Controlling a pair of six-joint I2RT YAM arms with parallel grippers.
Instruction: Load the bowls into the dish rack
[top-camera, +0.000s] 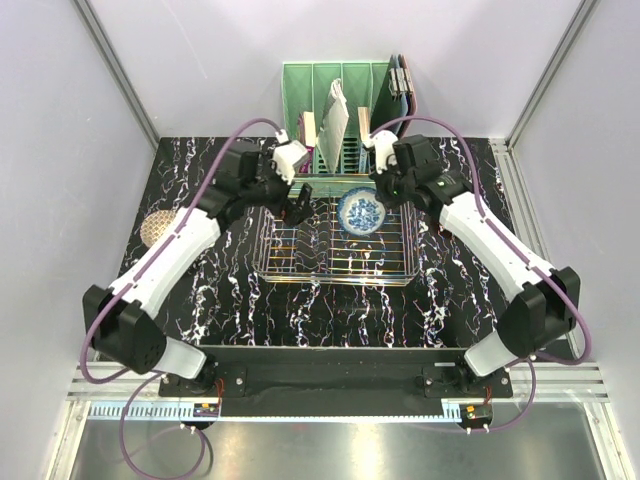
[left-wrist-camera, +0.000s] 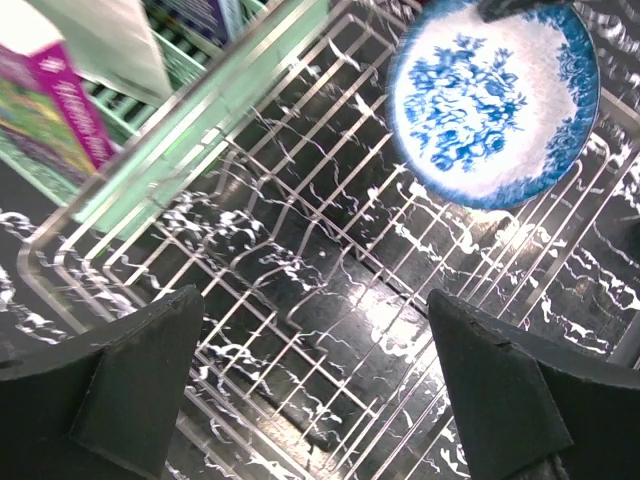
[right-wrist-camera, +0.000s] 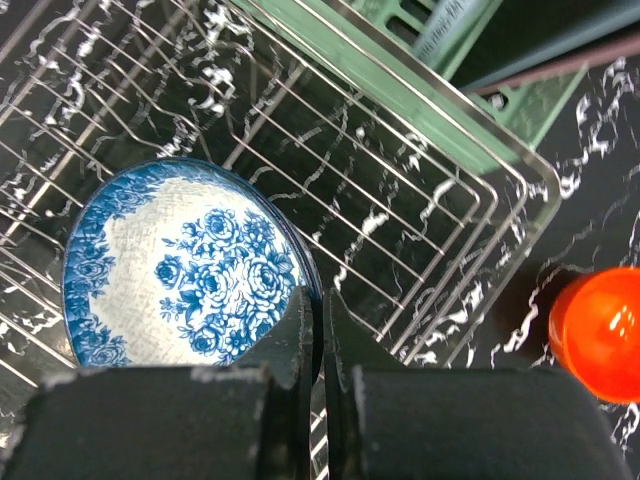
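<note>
1. Two arms were stretched out over the rack (top-camera: 300, 262), which was set in the middle of the table (top-camera: 250, 310), just in front of a green organizer (top-camera: 300, 85)
2. One blue bowl (right-wrist-camera: 180, 270) was held up in the air above the rack, over its far right part, with the flowered inside turned up towards the cameras
3. The right gripper (right-wrist-camera: 320, 295) was seen with its fingers pressed together right at the rim of the blue bowl, with the rim pinched between them
4. The left gripper (left-wrist-camera: 315, 300) was held with its fingers spread wide above the far left part of the rack; nothing was gripped, and only the wires and the table below were seen between the fingers
5. An orange bowl (right-wrist-camera: 600, 335) was seen on the table outside the rack, near the corner that lay beside the organizer, apart from the wires
6. A cream bowl (top-camera: 158, 230) was seen at the table's left side, well apart from the rack and partly hidden by the left arm
7. A purple box (left-wrist-camera: 60, 120) was seen standing in the organizer, behind the rack's far rim
</note>
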